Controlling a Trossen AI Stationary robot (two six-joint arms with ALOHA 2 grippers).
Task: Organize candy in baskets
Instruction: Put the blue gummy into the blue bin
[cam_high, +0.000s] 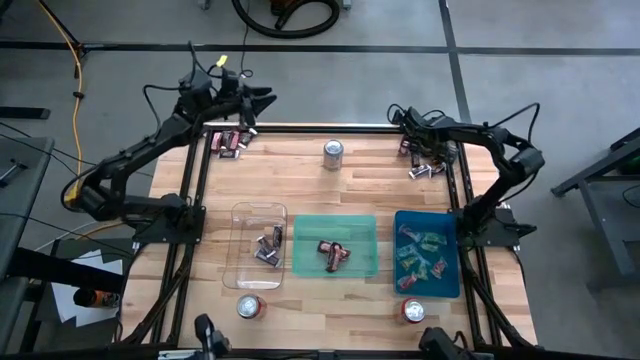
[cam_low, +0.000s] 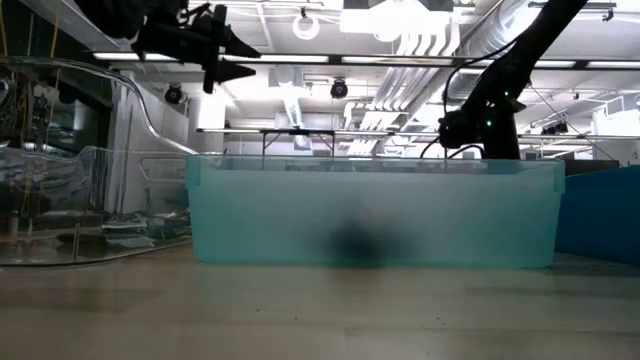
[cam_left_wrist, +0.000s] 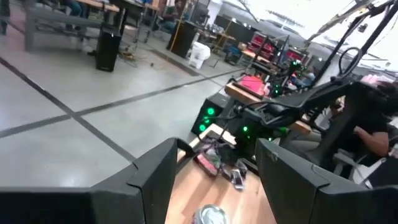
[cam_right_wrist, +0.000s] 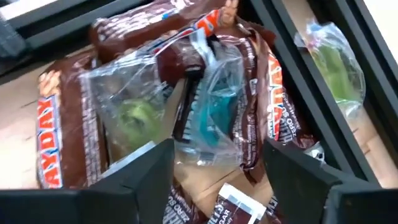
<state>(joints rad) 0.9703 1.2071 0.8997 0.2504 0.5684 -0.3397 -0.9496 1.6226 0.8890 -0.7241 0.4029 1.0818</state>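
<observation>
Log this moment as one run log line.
left gripper: open, raised, far-left corner | right gripper: open over candy pile, far-right corner | baskets: clear, green, blue, each holding candy

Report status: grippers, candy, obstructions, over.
Right gripper open, low over the far-right candy pile. Left gripper open, raised near the far-left pile. All three baskets hold candy. Nothing blocking.

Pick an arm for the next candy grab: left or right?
Right, probably. The right gripper is open and low over the far-right candy pile. The left gripper, also open, is raised beyond the table edge, away from its pile.
</observation>
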